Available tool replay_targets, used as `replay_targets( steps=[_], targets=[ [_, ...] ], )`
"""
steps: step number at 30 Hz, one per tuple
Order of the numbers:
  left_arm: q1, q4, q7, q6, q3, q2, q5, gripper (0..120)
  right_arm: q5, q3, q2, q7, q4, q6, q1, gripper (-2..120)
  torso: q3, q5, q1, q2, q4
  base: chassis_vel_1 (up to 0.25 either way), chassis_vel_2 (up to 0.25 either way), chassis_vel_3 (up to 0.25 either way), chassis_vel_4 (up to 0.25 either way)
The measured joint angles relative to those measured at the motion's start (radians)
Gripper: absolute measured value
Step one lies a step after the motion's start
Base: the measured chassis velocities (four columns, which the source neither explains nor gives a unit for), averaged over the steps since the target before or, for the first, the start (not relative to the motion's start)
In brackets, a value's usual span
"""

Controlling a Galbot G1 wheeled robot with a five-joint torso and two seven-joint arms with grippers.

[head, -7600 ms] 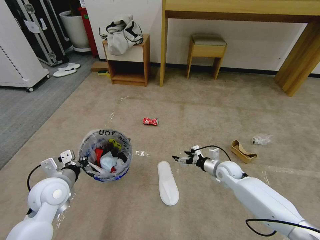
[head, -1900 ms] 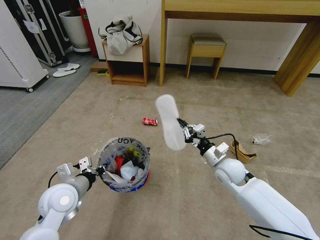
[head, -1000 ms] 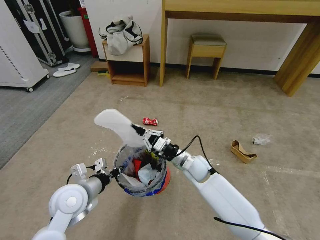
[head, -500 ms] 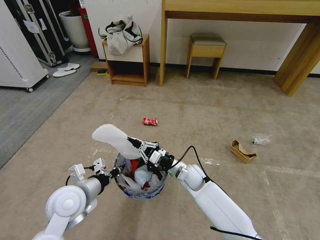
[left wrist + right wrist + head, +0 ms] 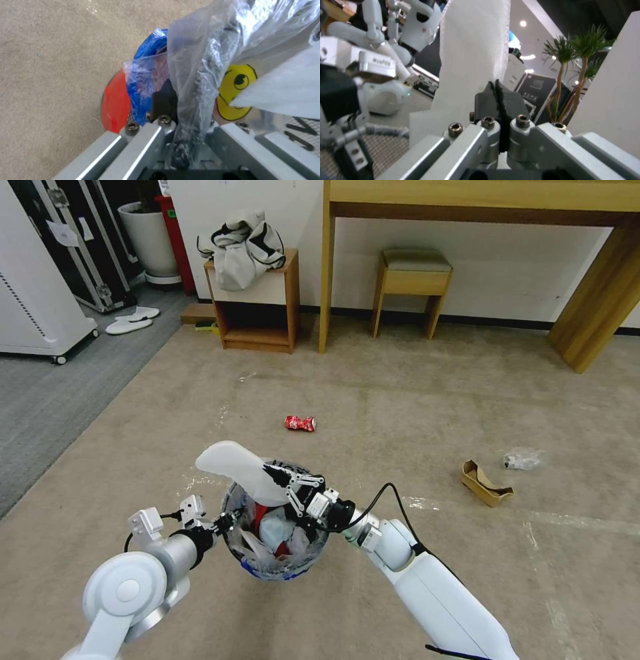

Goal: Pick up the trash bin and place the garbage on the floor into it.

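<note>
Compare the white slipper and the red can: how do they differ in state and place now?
The slipper is held in the right hand, raised and tilted over the bin; the can lies untouched on the carpet, farther out. The slipper is long, flat and white; the can is short and red. The left hand grips the bin's rim. Both are litter not yet binned.

1. Wooden desk (image 5: 480, 200) along back wall; stool (image 5: 413, 280) w/ padded seat tucked under it.
2. Small wooden cabinet (image 5: 257, 310) beside desk leg, white/black cloth bundle (image 5: 243, 247) heaped on top.
3. White planter pot (image 5: 150, 240) in far corner.
4. Pair of white slippers (image 5: 132, 319) on grey flooring (image 5: 47, 393).
5. White wheeled unit (image 5: 33, 307) nr black cases (image 5: 80, 240).
</note>
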Motion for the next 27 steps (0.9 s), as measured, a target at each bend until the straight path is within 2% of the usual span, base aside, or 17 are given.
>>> replay_targets(
  steps=[27],
  targets=[
    [-0.022,0.064,0.028,0.002,0.006,0.0,0.022,0,-0.001,-0.022,-0.02,0.01,0.038,-0.031,0.016,0,0.0,0.0,0.0,0.0,0.0001,0.0,0.0,0.0,0.0]
  ],
)
